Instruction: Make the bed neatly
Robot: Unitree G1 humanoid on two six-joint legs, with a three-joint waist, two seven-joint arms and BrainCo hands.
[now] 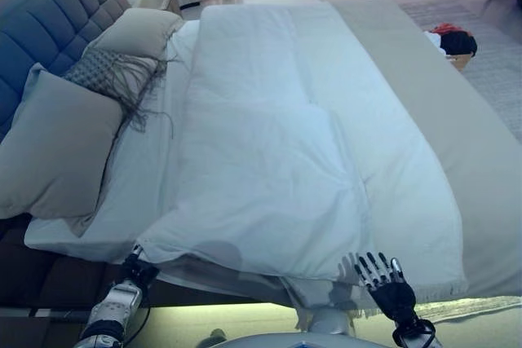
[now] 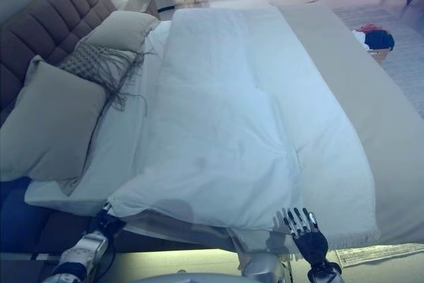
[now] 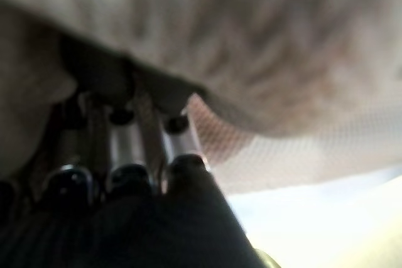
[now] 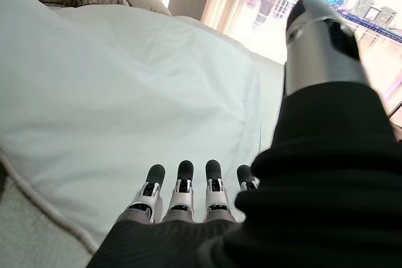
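A white duvet [image 1: 269,144] lies spread over the bed, its near edge rumpled and hanging over the side. My left hand [image 1: 134,265] reaches up under the duvet's near left corner. In the left wrist view its fingers [image 3: 125,149] run up into the cloth [image 3: 251,42] and their tips are hidden. At the near right edge of the duvet my right hand [image 1: 383,281] is open. Its fingers [image 4: 182,196] are straight and point over the white cover, holding nothing.
A large grey pillow [image 1: 49,152], a fringed cushion [image 1: 110,75] and another pillow [image 1: 139,30] lean by the padded headboard [image 1: 49,30] on the left. A beige cover [image 1: 457,120] lies along the bed's right side. A box of clothes [image 1: 453,42] stands on the floor beyond.
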